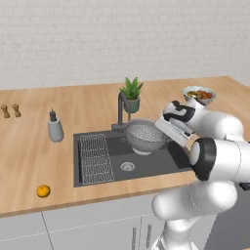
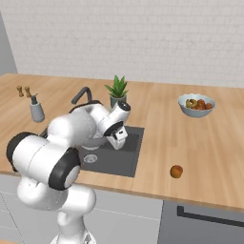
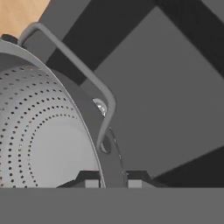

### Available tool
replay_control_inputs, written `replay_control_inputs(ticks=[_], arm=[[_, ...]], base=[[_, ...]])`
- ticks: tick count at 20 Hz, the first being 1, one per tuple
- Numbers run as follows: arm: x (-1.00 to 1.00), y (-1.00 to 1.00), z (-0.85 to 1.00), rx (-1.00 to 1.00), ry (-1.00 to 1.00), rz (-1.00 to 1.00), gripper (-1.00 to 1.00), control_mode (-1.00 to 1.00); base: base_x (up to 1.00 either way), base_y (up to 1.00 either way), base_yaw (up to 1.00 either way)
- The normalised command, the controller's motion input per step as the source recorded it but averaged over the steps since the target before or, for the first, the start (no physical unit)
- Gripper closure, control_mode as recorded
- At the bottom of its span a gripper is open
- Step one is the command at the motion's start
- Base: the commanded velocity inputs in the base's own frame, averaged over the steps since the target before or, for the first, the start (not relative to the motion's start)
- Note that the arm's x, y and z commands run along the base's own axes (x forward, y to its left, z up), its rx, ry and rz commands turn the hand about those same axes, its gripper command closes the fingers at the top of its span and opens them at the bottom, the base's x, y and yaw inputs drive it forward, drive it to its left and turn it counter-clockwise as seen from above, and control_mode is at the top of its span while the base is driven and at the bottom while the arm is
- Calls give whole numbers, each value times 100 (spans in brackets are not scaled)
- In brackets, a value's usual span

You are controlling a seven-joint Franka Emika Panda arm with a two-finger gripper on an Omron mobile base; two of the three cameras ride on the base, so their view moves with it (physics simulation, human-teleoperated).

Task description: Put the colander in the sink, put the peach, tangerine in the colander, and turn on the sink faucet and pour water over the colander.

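A: Where's the colander (image 1: pixel 144 136) at? Looks like it's hanging over the sink (image 1: pixel 158 163) basin by the faucet (image 1: pixel 120 110).

B: Yep, the gripper (image 3: pixel 112 180) has its fingers clamped on the rim, probably to lower it in level. Tangerine (image 1: pixel 43 191) and peach (image 2: pixel 176 171) sit on the counter (image 1: pixel 29 151).

Arm folded low, gripper (image 3: pixel 113 181) clamped on colander (image 3: pixel 39 135) rim.

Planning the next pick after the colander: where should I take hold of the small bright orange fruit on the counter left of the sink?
Take the small bright orange tangerine across its widest part, coming straight down from above. It is round, so no side offers a better hold, and it sits alone on the wooden counter, near the front edge, with nothing close beside it. The jaws must be opened first, since they are closed on the silvery perforated colander.
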Motion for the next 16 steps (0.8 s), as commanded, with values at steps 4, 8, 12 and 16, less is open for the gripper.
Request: replay_control_inputs(ticks=[4,8,12,16], arm=[[59,-2,-48,0,0,2,100,-100],[51,-1,-70,0,0,1,100,-100],[27,0,-71,0,0,2,100,-100],[25,0,-57,0,0,4,100,-100]], base=[[0,0,0],[0,0,0],[0,0,0],[0,0,0]])
